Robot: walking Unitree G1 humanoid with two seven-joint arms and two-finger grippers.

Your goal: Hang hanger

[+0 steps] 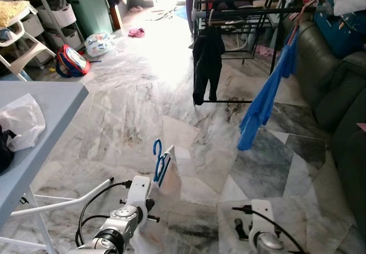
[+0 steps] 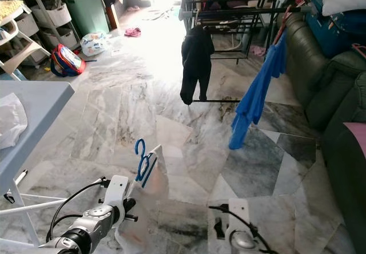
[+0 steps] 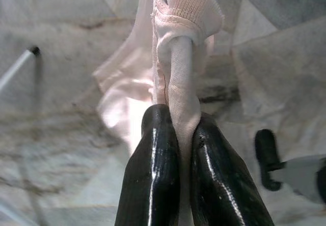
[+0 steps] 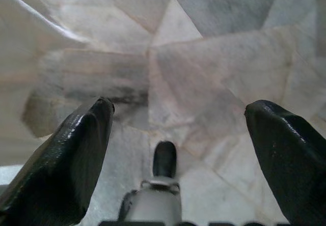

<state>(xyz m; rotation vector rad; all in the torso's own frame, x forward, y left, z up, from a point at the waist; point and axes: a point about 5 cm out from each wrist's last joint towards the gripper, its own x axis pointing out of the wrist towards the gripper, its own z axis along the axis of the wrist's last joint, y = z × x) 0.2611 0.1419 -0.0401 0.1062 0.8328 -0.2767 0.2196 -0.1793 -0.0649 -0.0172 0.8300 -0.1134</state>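
Left gripper [image 3: 184, 134] jaws clamp pale garment [image 3: 178, 48] on blue hanger [image 1: 160, 162], carried toward the rack [image 1: 251, 2]; right gripper [image 4: 178, 119] jaws open, idle.

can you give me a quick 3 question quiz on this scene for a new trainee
1. True or false: the left gripper is shut on a pale pink garment that hangs on a blue hanger.
2. Which garment hangs on the drying rack nearer the dark sofa? A) the black garment B) the blue garment C) a yellow towel
3. Fill in: the right gripper is ____ and holds nothing, with marble floor below it.

Key: 1 true. 2 B. 3 open.
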